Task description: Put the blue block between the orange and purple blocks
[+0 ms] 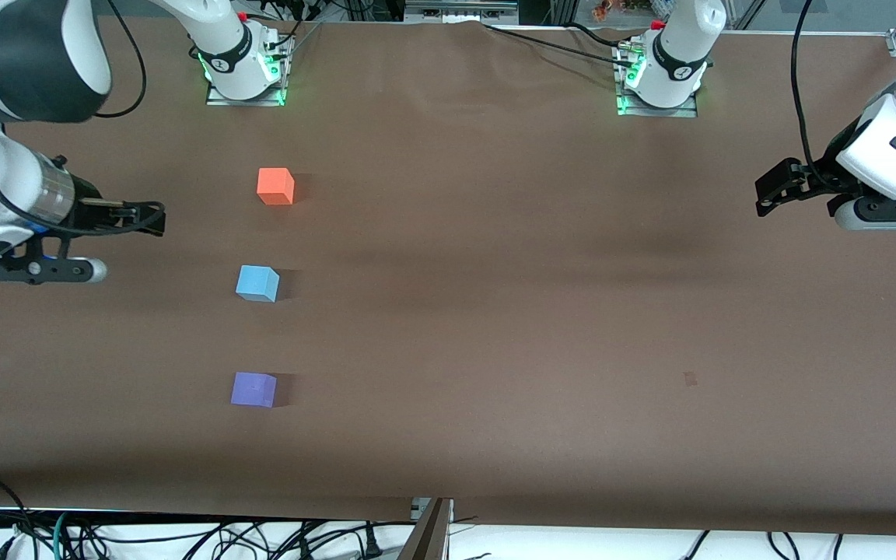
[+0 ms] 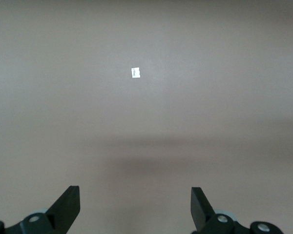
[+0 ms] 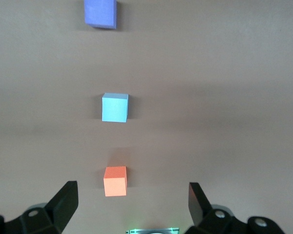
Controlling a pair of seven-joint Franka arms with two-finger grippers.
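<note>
The blue block [image 1: 257, 283] already sits on the counter [image 1: 541, 311] between the orange block [image 1: 275, 187] and purple block [image 1: 253, 389]. So both pincers, left [image 1: 786, 189] and right [image 1: 117, 237], hang wide and empty.

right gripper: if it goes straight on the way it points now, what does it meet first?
Probably bare table. The right gripper is open and looks down; the orange block lies on the table far below it, off to one side. The blue block and purple block lie farther along.
</note>
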